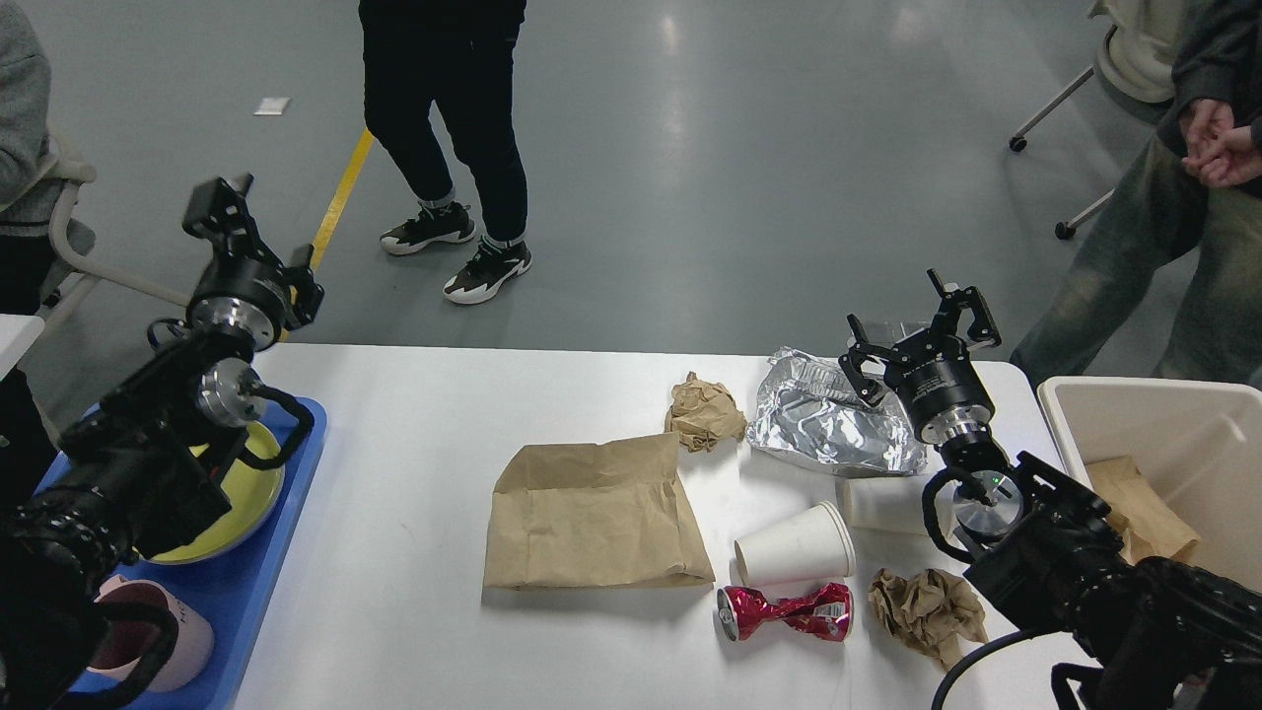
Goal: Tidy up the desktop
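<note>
The white desktop (414, 493) carries litter on its right half: a flat brown paper bag (592, 513), a crumpled paper ball (705, 409), crinkled foil (823, 429), two white paper cups on their sides (794, 547) (877, 505), a crushed red can (786, 609) and a second paper wad (927, 606). My right gripper (912, 320) is open, empty, above the foil's far right corner. My left gripper (258, 235) is open and empty, raised beyond the table's far left edge.
A blue tray (286, 552) at the left holds a yellow plate (251, 493) and a pink mug (192, 641), partly covered by my left arm. A beige bin (1163, 424) with brown paper inside stands at the right. People stand beyond the table.
</note>
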{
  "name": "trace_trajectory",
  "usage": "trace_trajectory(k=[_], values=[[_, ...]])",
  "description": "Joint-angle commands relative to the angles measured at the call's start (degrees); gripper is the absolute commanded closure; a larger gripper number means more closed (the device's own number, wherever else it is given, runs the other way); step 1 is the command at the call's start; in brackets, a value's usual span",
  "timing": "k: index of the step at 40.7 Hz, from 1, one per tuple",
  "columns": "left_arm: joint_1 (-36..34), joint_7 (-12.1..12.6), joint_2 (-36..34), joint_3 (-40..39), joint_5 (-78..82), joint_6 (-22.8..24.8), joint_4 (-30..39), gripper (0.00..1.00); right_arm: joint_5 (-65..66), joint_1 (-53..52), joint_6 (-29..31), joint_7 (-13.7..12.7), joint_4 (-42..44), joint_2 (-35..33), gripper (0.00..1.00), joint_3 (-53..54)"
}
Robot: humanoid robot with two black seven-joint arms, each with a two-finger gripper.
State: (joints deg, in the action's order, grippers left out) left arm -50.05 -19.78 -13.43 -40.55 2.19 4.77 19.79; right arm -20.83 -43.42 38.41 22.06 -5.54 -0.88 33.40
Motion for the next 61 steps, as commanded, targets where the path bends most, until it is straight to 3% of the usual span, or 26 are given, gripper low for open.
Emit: trace_trajectory(k=[1,7,10,14,15,18,20,30,57,61], values=[[3.46,-1.14,1.39,-1.20,-2.98,0.77,-0.19,0.02,0.00,0.00,0.00,0.00,0.01,0.00,0.00,0.00],[3.73,-1.49,1.74,-1.64,-3.15,0.94,-0.19,0.02,0.00,0.00,-0.09,0.00,0.01,0.00,0.00,0.00],[4.17,-4.12,1.92,-1.64,-3.15,1.82,-0.19,0.02,0.00,0.00,-0.09,0.00,0.01,0.00,0.00,0.00],[4.96,-9.74,2.27,-1.64,-2.98,2.88,-0.01,0.02,0.00,0.00,-0.09,0.00,0.01,0.00,0.00,0.00],[5.48,-13.23,2.62,-1.64,-2.98,3.14,-0.01,0.02,0.00,0.00,-0.09,0.00,0.01,0.00,0.00,0.00],[5.75,-19.22,3.15,-1.38,-2.80,3.23,0.07,0.02,0.00,0.00,-0.09,0.00,0.01,0.00,0.00,0.00],[5.75,-20.82,3.15,-1.47,-2.98,3.23,0.16,0.02,0.00,0.00,-0.09,0.00,0.01,0.00,0.00,0.00],[4.87,-19.07,2.62,-0.85,-3.51,2.44,-0.01,0.02,0.00,0.00,-0.09,0.00,0.01,0.00,0.00,0.00],[3.73,-18.90,3.24,-0.32,-3.59,0.50,0.08,0.02,0.00,0.00,-0.09,0.08,0.01,0.00,0.00,0.00],[3.29,-17.93,2.98,-0.15,-3.68,0.50,-0.01,0.02,0.00,0.00,-0.09,0.00,0.01,0.00,0.00,0.00]])
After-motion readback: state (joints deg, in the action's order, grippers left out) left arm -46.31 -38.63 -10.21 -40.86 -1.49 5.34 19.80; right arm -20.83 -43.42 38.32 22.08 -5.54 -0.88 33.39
